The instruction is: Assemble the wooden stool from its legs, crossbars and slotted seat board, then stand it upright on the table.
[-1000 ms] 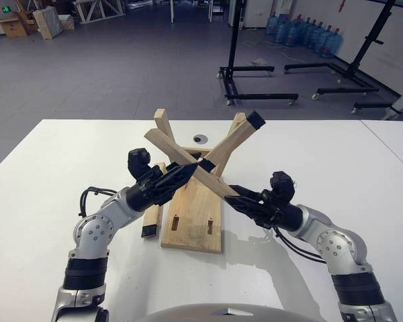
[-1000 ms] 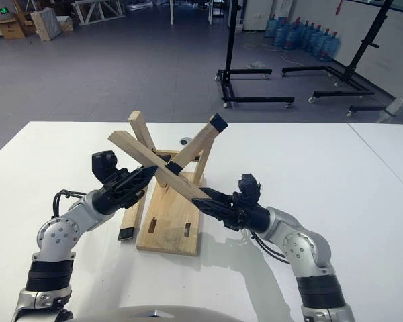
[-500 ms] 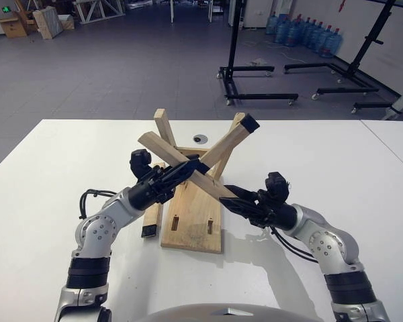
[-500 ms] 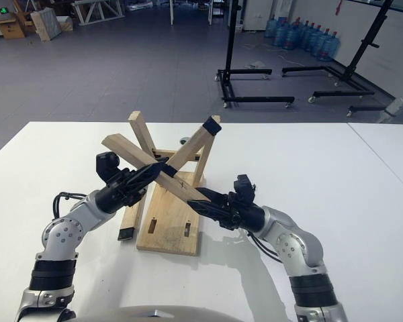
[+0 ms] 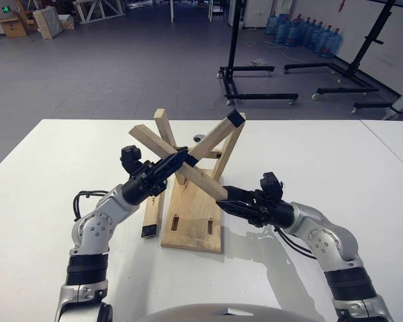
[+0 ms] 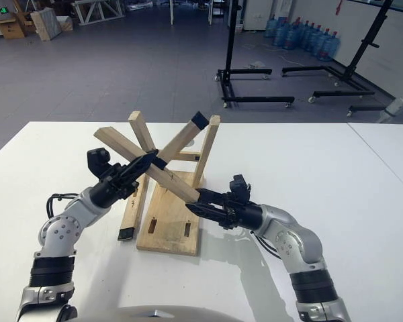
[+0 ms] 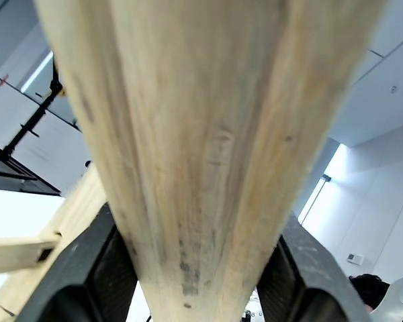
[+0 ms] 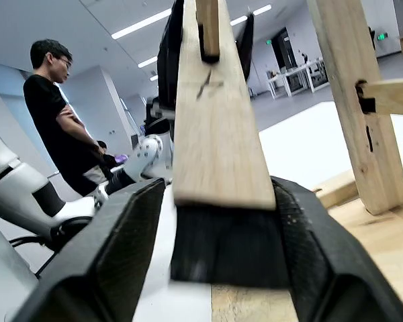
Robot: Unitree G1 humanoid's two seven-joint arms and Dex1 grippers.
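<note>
Over a smooth white table (image 5: 363, 168) (grey-floored hall (image 5: 121, 60) behind), clamps the pale square-cut crossed leg frame (image 5: 146, 140) — left gripper (image 5: 179, 158) mid-bar, right gripper (image 5: 226, 199) on its lower end — above the slotted seat board (image 5: 191, 231).

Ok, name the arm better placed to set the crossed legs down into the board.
Right, likely. The right gripper holds the legs at their lowest end, just over the board. The left gripper clamps higher, near the crossing, fit to steady rather than aim.
</note>
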